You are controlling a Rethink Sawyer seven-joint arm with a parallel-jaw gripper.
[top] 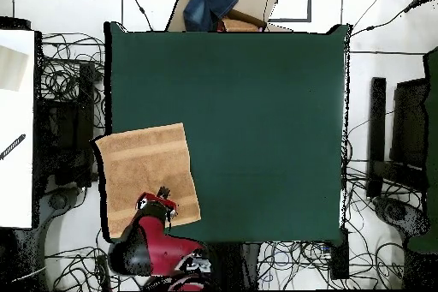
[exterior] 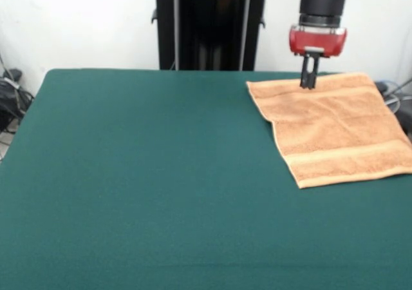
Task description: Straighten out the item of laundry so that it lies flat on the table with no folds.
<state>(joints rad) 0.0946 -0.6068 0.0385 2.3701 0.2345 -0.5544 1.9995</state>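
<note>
The item of laundry [exterior: 335, 125], an orange-tan towel with band stripes near its ends, lies spread out at the far right of the green table [exterior: 141, 174], slightly skewed to the table's edges. In the overhead view the towel [top: 145, 173] sits at the table's [top: 257, 117] lower left corner, and its left side reaches past the table edge. My gripper [exterior: 309, 82] hangs down at a tilt with its tips at the towel's far edge, the jaws shut. No cloth is pinched. From overhead, the gripper [top: 162, 193] shows over the towel's lower part.
Tangled cables [top: 64, 79] lie on the floor around the table. A blue cloth on a cardboard box [top: 214, 4] sits beyond the table's top edge in the overhead view. A white surface [top: 17, 126] stands at the left and black equipment [top: 411, 126] at the right.
</note>
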